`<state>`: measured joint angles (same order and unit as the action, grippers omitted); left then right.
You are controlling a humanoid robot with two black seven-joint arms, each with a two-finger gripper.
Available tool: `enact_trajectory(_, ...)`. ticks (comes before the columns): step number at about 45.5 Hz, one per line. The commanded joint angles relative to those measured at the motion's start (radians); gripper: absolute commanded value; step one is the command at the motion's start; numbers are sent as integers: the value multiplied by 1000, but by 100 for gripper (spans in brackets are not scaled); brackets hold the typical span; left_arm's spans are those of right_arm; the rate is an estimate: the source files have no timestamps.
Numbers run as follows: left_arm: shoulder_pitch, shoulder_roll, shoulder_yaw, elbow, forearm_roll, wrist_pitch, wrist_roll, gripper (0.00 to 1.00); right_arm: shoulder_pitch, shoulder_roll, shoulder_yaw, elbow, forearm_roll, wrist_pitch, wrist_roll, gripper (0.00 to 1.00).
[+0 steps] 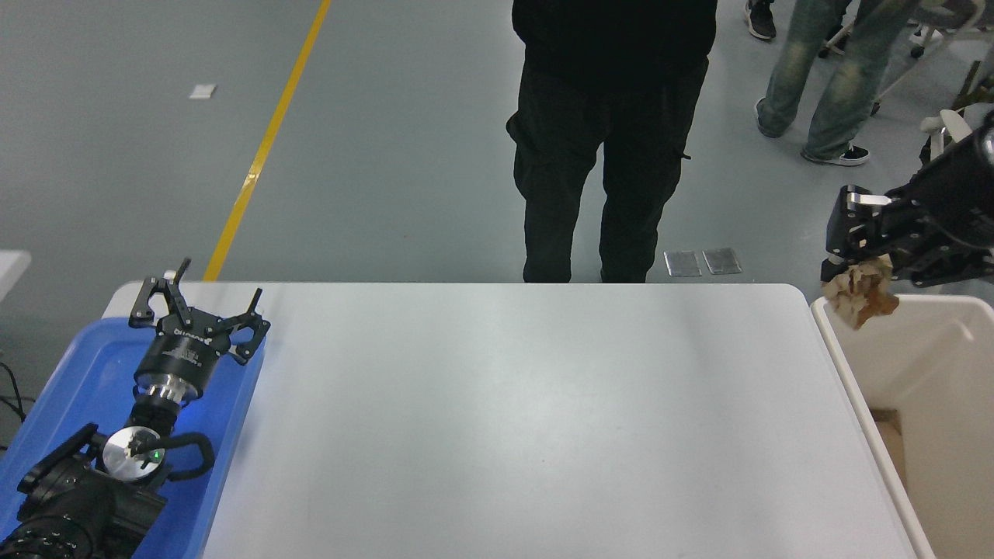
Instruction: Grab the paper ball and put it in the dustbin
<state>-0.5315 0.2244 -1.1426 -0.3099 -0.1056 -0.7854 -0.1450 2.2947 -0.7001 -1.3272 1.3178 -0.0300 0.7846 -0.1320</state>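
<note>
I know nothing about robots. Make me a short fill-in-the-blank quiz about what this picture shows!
1. The right tool grips a crumpled ball of ____.
2. The paper ball hangs over the far left corner of the cream-white ____.
3. The left tool is parked, open, over a tray coloured ____.
4. The white table top has ____ objects lying on it.

Missing words: paper; dustbin; blue; no

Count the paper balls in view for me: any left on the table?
1. The only paper ball is clamped in the right pincer, held over the dustbin at its far corner. None lies on the table. Much of the bin's inside is out of view.
</note>
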Motion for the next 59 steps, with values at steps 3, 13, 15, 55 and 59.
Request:
enact_trajectory(3, 1, 1, 0, 0, 0, 0, -1, 99, -250, -159, 35, -300, -44, 1, 2, 0)
enact_trajectory(13, 1, 0, 0, 0, 0, 0, -1, 99, -719, -170, 345, -567, -47, -53, -1, 0)
enact_trajectory(15, 1, 0, 0, 0, 0, 0, -1, 99, -797, -168, 397, -607, -47, -96, -3, 0)
enact_trajectory(55, -1, 0, 0, 0, 1, 0, -1, 99, -1681, 292, 663, -1306, -31, -788, 2, 0)
enact_trajectory(59, -1, 0, 0, 0, 1, 0, 1, 99, -1678, 294, 669, -1302, -31, -792, 2, 0)
